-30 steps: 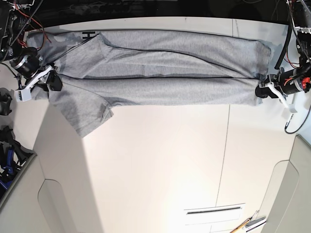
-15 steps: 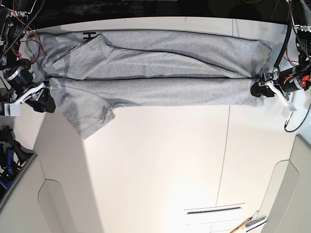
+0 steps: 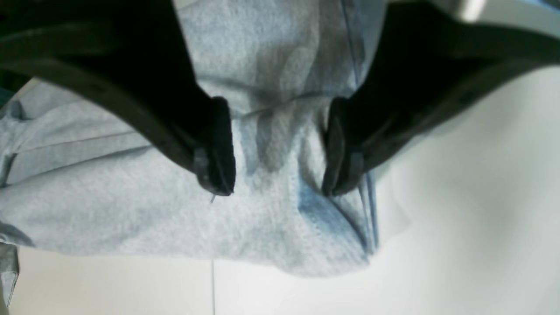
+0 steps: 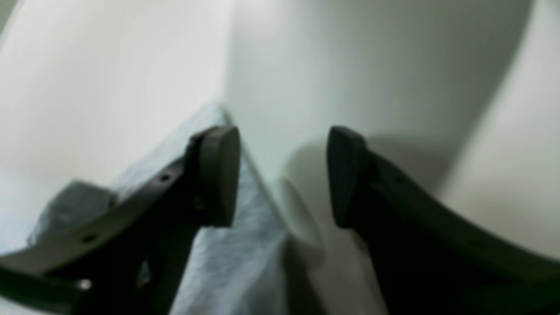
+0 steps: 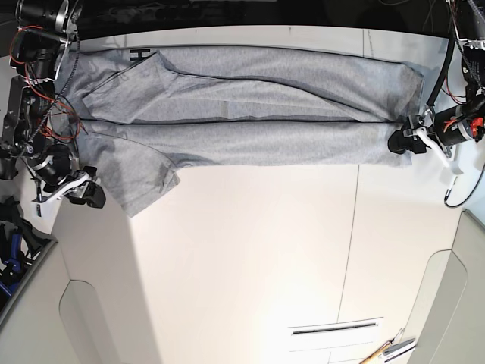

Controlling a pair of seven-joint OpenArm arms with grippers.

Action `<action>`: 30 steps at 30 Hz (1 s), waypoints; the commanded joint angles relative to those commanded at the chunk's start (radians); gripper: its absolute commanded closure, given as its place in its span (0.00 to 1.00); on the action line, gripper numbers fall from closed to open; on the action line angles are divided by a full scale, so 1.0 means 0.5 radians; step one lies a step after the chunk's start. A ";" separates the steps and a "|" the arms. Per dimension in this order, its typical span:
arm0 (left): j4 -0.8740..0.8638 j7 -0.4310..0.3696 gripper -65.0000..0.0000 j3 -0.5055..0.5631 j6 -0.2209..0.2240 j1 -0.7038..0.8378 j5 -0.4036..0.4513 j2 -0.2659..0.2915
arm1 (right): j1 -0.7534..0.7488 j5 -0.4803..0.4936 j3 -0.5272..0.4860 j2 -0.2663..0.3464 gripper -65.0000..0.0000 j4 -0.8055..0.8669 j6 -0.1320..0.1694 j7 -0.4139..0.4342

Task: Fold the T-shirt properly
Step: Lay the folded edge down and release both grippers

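so the white table (image 5: 250, 250) carries the t-shirt (image 5: 250, 114), folded lengthwise into a long grey band along the far edge, with one sleeve (image 5: 144, 182) flaring out toward the near side by the right arm. the shirt stretches between the two arms. the left gripper (image 5: 397, 143) sits right at the hem end, and in the left wrist view (image 3: 278, 175) its jaws are apart with bunched grey cloth lying between the dark pads (image 3: 218, 148), not pinched. the right gripper (image 5: 85, 196) hangs just off the sleeve; in the right wrist view (image 4: 284, 175) its jaws are spread, with cloth under one pad (image 4: 218, 175) only
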 joint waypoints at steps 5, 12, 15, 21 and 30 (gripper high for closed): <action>0.000 -0.001 0.44 0.000 0.000 -0.001 -0.012 0.000 | 0.003 -0.030 -0.153 -0.040 0.51 -0.023 0.000 0.004; 0.000 0.000 0.44 0.000 0.000 0.000 -0.011 0.000 | 0.003 -0.050 -0.156 -0.198 0.52 -0.022 0.019 -0.006; 0.000 0.000 0.44 0.000 0.000 0.000 -0.012 0.000 | 0.003 -0.094 -0.156 -0.240 0.63 -0.022 0.016 -0.006; 0.000 0.000 0.44 0.000 0.000 0.000 -0.012 0.000 | 0.003 -0.118 -0.154 -0.242 1.00 0.006 0.016 -0.017; 0.000 0.011 0.45 0.000 0.000 0.000 -0.012 -0.001 | -0.166 0.195 -0.053 -0.243 1.00 0.665 0.017 -0.459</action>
